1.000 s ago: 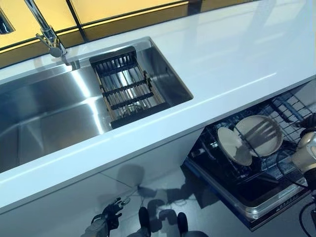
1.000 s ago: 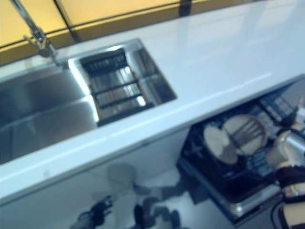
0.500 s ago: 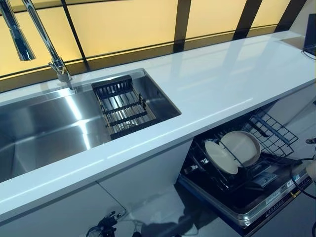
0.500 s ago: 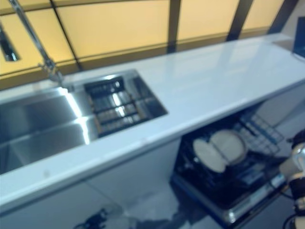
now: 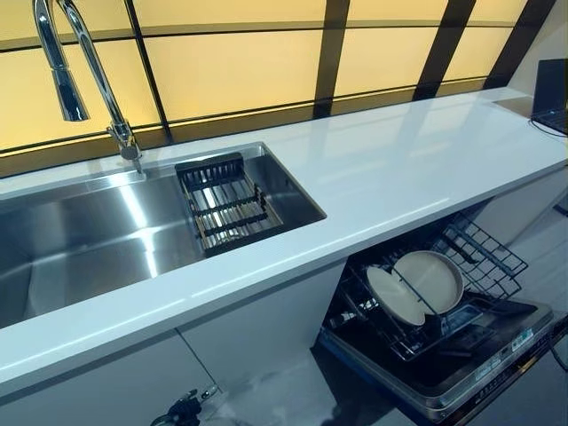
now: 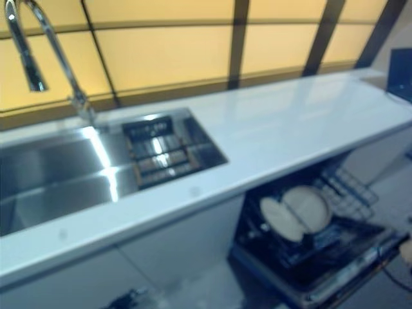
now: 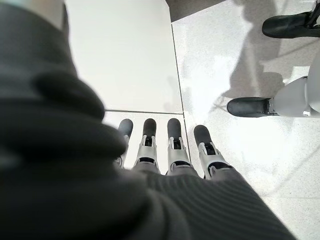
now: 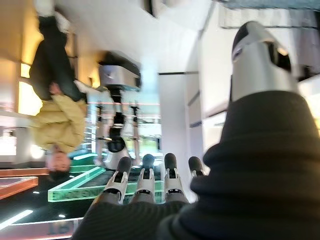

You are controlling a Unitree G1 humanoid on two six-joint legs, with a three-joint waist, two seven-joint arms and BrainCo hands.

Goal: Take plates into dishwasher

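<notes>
Two pale round plates [image 5: 429,280] [image 5: 395,295] stand upright side by side in the pulled-out lower dishwasher rack [image 5: 484,257], under the white counter [image 5: 382,169] at the right. My left hand [image 7: 170,150] hangs low by the cabinet front with straight fingers over the floor and holds nothing; its tip shows at the bottom of the left eye view [image 5: 182,413]. My right hand [image 8: 145,182] has straight fingers, holds nothing and points out into the room, away from the rack.
A steel sink [image 5: 80,231] with a tall faucet [image 5: 84,53] holds a dark wire drainer [image 5: 226,204]. The open dishwasher door [image 5: 461,382] juts out at floor level. A laptop [image 5: 552,93] sits at the counter's far right. A person in a yellow jacket [image 8: 62,117] stands in the room.
The camera has risen and tilted up, so the whole scene has shifted. My right hand, which was by the rack's right side, has left the left eye view. The plates have stayed put.
</notes>
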